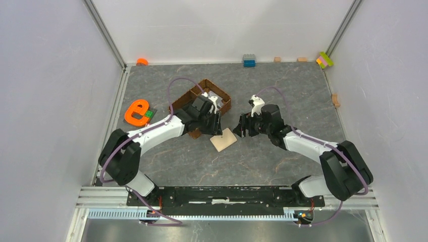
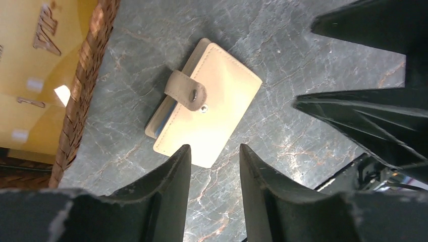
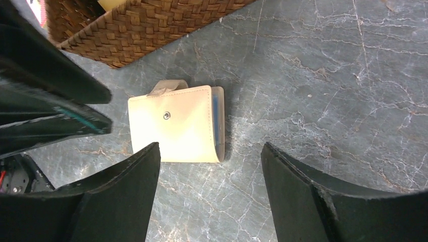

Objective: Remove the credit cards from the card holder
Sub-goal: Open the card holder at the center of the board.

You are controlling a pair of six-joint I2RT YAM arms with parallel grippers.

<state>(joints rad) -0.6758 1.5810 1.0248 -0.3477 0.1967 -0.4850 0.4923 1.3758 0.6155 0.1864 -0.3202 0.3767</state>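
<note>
The card holder (image 1: 223, 139) is a beige wallet lying flat and folded shut on the grey table between my two grippers. Its tab (image 2: 185, 91) is unsnapped from the cover. It also shows in the right wrist view (image 3: 174, 123), with a thin blue edge at its open side. The credit cards are hidden inside it. My left gripper (image 1: 218, 123) hovers just above the wallet's far left edge, fingers slightly apart and empty (image 2: 214, 148). My right gripper (image 1: 241, 126) hovers at the wallet's right, wide open and empty (image 3: 209, 146).
A brown wicker basket (image 1: 202, 101) stands just behind the wallet, under the left arm; its wall shows in the left wrist view (image 2: 81, 85). An orange letter toy (image 1: 136, 112) lies at the left. Small blocks (image 1: 249, 60) line the far edge.
</note>
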